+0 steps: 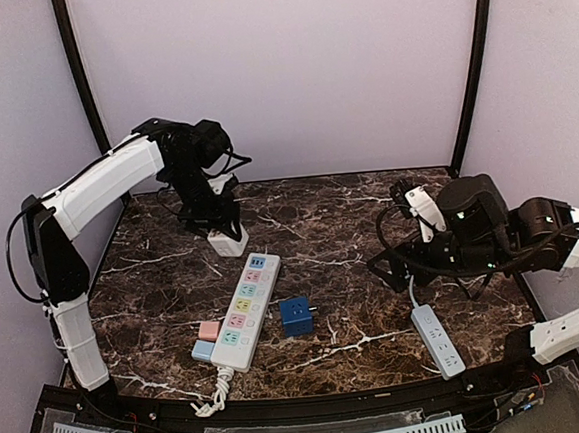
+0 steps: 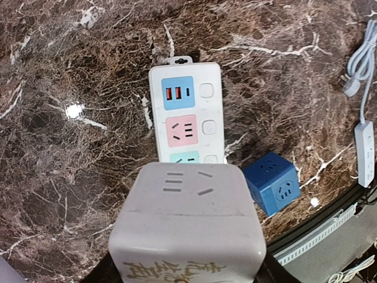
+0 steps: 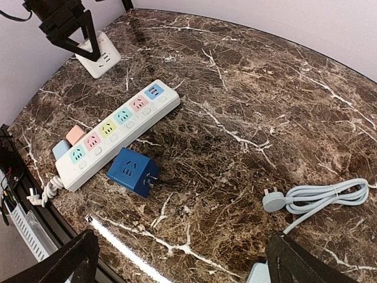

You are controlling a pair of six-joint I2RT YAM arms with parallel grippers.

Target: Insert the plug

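Observation:
My left gripper [image 1: 218, 228] is shut on a white cube adapter [image 1: 228, 243], held just beyond the far end of the white power strip [image 1: 245, 308] with coloured sockets. In the left wrist view the cube [image 2: 188, 206] fills the bottom centre between my jaws [image 2: 187, 262], and its prongs are hidden. The strip [image 2: 185, 112] lies ahead of it. A blue cube adapter [image 1: 296, 315] lies on its side right of the strip, prongs showing in the right wrist view [image 3: 132, 171]. My right gripper [image 1: 391, 231] is wide open and empty above the table [image 3: 182, 265].
A small white power strip [image 1: 438, 338] lies at the front right, its grey plug [image 3: 274, 201] and coiled cable [image 3: 324, 194] beside it. A pink adapter [image 1: 209, 330] and a light blue adapter [image 1: 203, 350] sit against the strip's left side. A black rail runs along the table's front edge.

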